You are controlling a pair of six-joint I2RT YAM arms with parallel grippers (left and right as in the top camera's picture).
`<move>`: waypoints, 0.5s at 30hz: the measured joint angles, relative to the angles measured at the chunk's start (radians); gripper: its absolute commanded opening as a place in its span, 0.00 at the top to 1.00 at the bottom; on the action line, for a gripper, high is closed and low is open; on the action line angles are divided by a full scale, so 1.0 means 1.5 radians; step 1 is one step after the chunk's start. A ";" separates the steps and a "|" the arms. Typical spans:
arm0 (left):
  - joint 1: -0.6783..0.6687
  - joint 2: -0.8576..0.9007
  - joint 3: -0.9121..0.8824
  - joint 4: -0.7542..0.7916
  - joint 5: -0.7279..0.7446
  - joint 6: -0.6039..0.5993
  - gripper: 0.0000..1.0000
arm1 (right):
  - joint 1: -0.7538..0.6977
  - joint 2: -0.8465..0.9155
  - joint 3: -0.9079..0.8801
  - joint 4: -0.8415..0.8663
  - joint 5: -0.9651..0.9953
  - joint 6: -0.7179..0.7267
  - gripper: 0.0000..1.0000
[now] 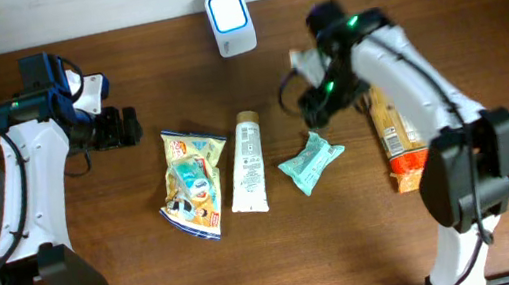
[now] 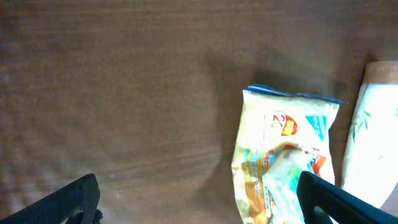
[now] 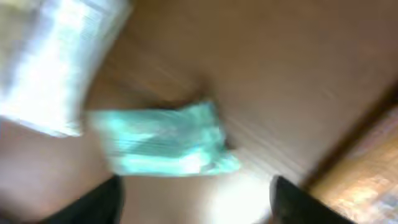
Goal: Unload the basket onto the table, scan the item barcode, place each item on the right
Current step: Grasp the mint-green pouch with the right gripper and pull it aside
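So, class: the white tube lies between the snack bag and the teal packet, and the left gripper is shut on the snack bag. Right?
No. The left gripper is open, apart from the snack bag, as the overhead view shows. The white tube does lie between the snack bag and the teal packet.
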 measured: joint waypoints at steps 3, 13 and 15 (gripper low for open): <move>0.000 0.000 0.000 -0.001 0.000 0.000 0.01 | 0.053 -0.010 -0.011 0.004 -0.115 0.100 0.46; 0.000 0.000 0.000 0.000 0.000 0.000 0.01 | 0.175 0.001 -0.310 0.194 0.052 0.375 0.66; 0.000 0.000 0.000 -0.001 0.000 0.000 0.01 | 0.154 0.002 -0.312 0.129 0.101 0.322 0.58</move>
